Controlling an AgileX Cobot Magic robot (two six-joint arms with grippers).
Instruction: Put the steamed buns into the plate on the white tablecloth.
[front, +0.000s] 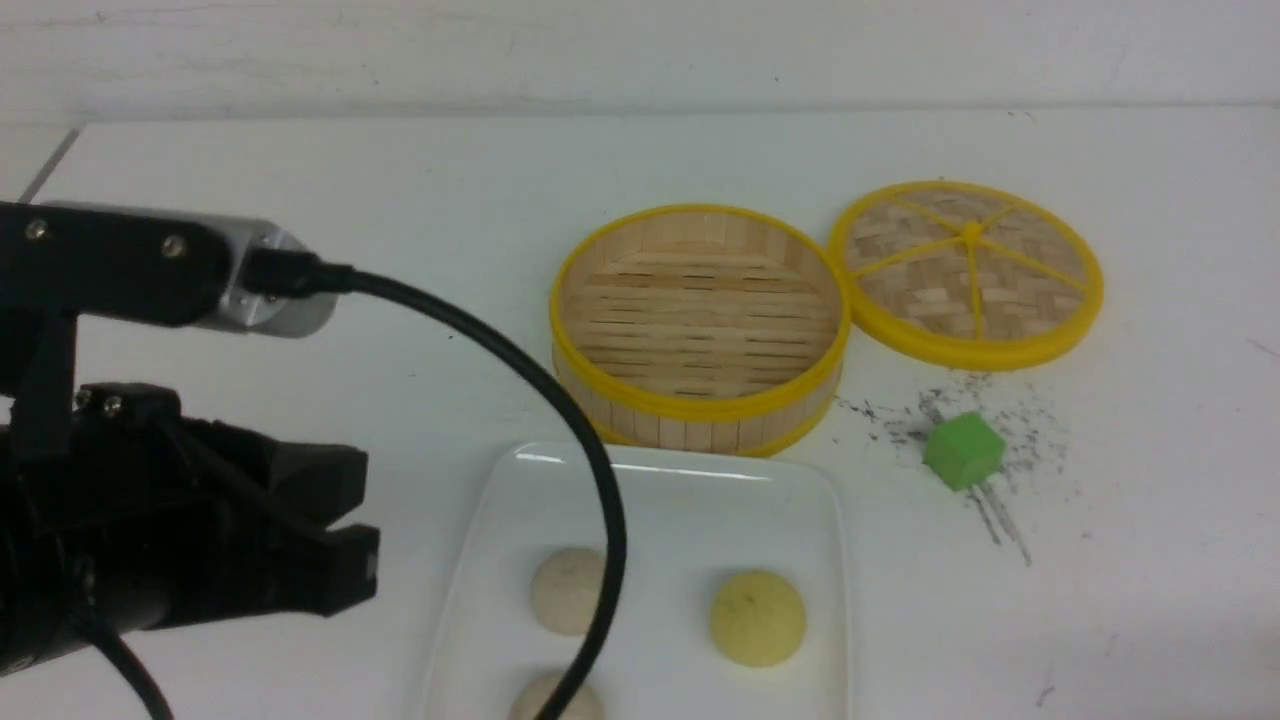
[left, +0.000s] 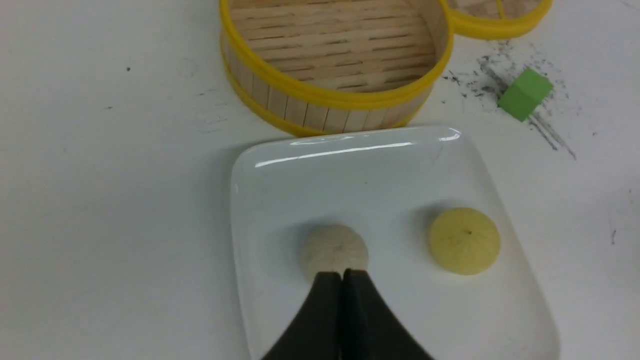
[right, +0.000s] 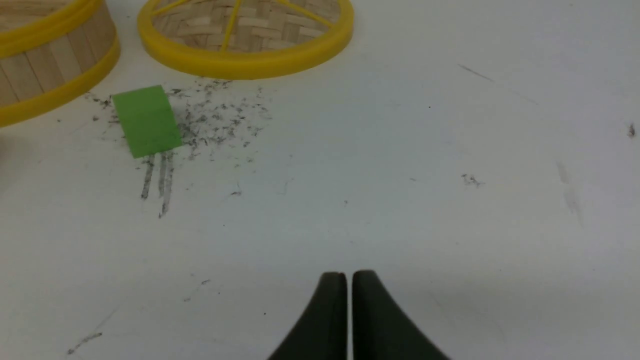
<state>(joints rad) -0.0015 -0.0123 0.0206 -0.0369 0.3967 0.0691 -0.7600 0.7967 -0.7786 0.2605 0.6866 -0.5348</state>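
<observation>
We see three steamed buns (front: 757, 617) lying on the plate (front: 660, 480) at the lower centre of the front frame, on the white tablecloth (front: 300, 180). Our left claw (left: 342, 274) is pressed together, empty; our right claw (right: 348, 276) shows its tips nearly touching, empty too.

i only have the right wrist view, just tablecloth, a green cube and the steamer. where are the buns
Observer: Three steamed buns sit on the plate: a pale yellow bun and two beige buns.
Operator: anything left in the steamer
Observer: No, the steamer basket is empty; its lid lies beside it.
Operator: is the left gripper holding one
Observer: No, the left gripper is shut and holding nothing, over the plate.
</observation>
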